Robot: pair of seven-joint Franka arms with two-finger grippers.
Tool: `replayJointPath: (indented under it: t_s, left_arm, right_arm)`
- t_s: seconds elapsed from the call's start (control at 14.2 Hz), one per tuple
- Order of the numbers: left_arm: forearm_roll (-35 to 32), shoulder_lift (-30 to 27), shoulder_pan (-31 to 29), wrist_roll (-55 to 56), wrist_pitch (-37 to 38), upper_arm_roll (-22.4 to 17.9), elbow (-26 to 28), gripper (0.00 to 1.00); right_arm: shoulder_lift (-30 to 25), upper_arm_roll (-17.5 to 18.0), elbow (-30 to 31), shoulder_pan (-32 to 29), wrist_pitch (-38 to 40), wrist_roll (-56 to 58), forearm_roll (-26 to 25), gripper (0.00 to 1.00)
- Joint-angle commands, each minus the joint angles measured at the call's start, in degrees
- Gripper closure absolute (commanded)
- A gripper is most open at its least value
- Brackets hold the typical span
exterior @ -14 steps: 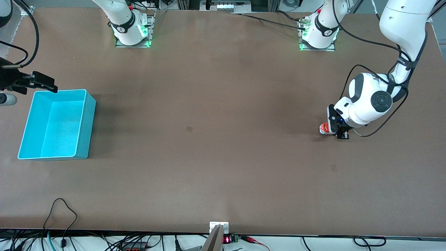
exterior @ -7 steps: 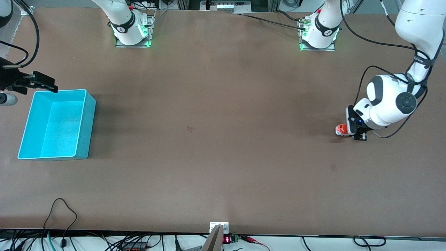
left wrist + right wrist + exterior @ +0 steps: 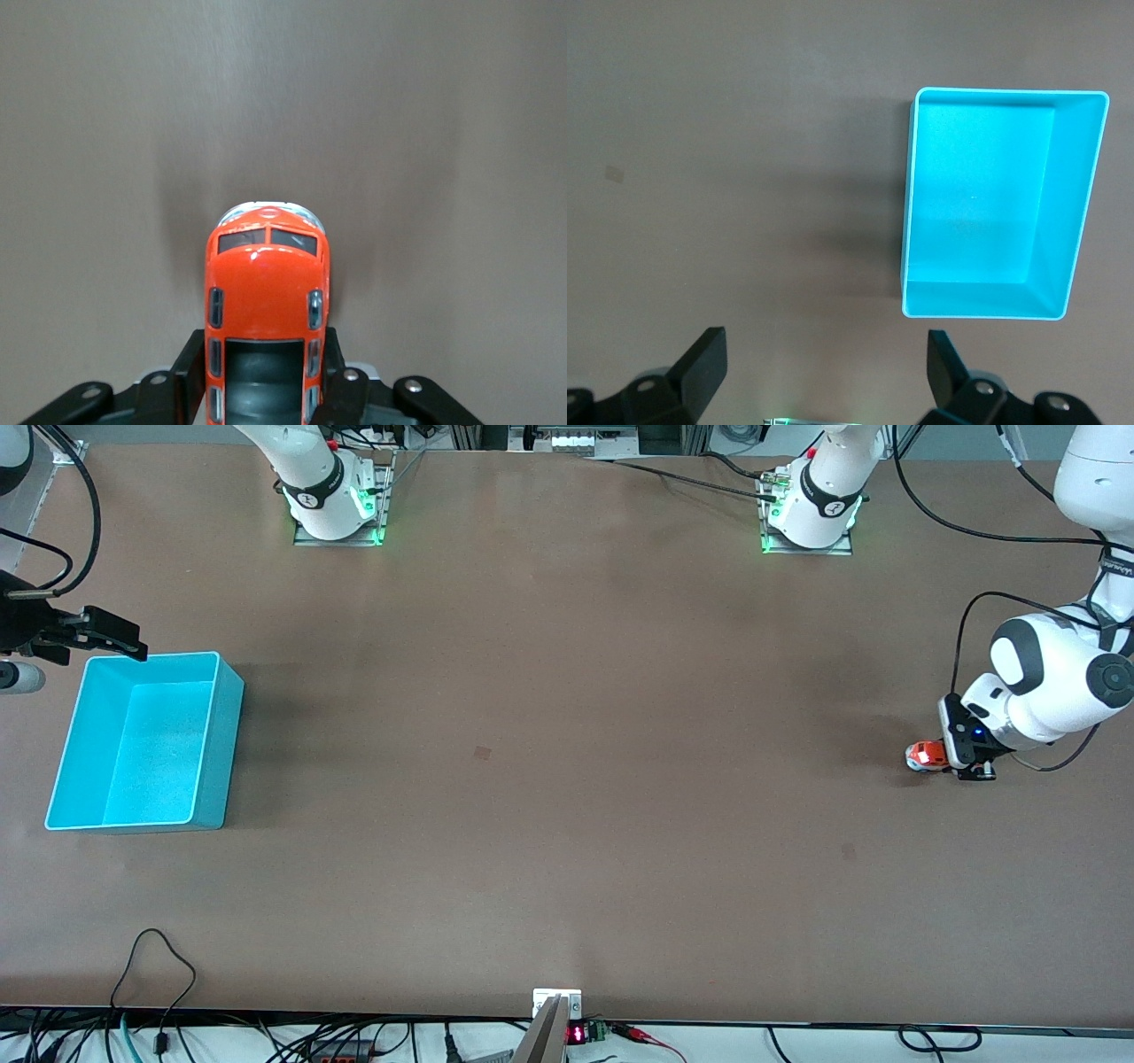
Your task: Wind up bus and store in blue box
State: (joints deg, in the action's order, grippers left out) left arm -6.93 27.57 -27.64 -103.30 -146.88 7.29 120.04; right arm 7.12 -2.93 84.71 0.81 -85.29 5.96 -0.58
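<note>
Front view is showing the desk [image 3: 567, 779] with the box [image 3: 142, 740] sitting empty at the right arm's end, where the right claw [image 3: 106, 633] is waiting spread wide over its rim, probably to receive. At the left arm's end, well apart, the left claw [image 3: 961, 755] is pinching the bus [image 3: 924, 755] by its flanks, wheels apparently on the desk, likely for a pull-back wind.
</note>
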Motion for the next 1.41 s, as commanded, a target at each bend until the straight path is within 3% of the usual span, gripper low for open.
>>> replayJointPath:
  t_s: [0.0,0.07,0.14,0.21,0.49,0.85,1.34]
  left_arm:
    - [-1.2,4.9,-1.7,-4.6,-0.2,0.2,-1.4,0.71]
    - [-1.2,4.4,-1.6,-5.8,-0.2,0.2,-1.6,0.58]
    - [-1.2,3.5,-1.5,-6.0,0.5,0.4,-1.7,0.21]
    - [-1.2,2.0,-1.3,-6.0,2.7,0.4,-2.2,0.0]
    - [-1.2,-2.1,2.4,-5.7,17.2,0.4,-9.9,0.0]
    - [-0.9,-8.0,7.5,-3.3,27.5,0.5,-13.8,0.0]
    - [-0.5,-10.4,16.6,9.7,29.9,0.5,-15.6,0.0]
  right_arm:
    - [0.2,0.4,-1.2,-0.1,0.9,-0.6,0.6,0.0]
    - [0.2,0.5,-1.1,-0.1,0.9,-0.6,0.6,0.0]
    - [0.2,0.5,-1.2,-0.1,0.8,-0.6,0.6,0.0]
    - [0.2,0.5,-1.1,-0.1,0.9,-0.6,0.6,0.0]
    - [0.2,0.5,-1.2,-0.1,0.8,-0.6,0.6,0.0]
    - [0.2,0.6,-1.2,-0.1,0.9,-0.6,0.6,0.0]
    - [0.2,0.6,-1.2,-0.1,0.8,-0.6,0.6,0.0]
